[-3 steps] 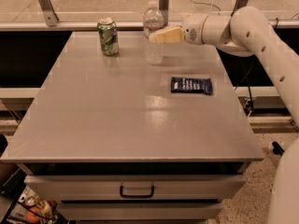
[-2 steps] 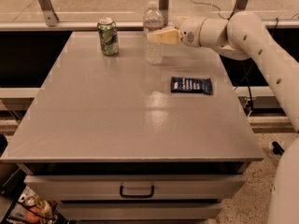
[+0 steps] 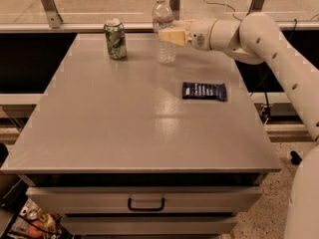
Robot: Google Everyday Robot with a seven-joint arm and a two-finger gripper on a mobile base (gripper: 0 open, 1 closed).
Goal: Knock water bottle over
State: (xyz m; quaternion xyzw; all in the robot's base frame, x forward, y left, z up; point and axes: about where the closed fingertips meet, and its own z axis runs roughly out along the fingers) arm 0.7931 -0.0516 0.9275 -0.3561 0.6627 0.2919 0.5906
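The water bottle (image 3: 165, 51) is clear plastic with a white cap. It stands upright at the back of the grey table (image 3: 124, 123), right of the green soda can (image 3: 115, 39). My gripper (image 3: 170, 35) reaches in from the right at the height of the bottle's upper half. Its tan tip overlaps the bottle and seems to touch it. The white arm (image 3: 259, 39) stretches back to the right edge of the view.
A dark blue snack packet (image 3: 204, 90) lies flat on the table, right of centre and below the arm. A window rail (image 3: 75, 28) with metal posts runs behind the table's far edge. A drawer with a handle (image 3: 146, 203) sits under the front edge.
My gripper and wrist have shifted slightly to the left, closer onto the bottle. The bottle still stands upright. The can and the packet have not moved.
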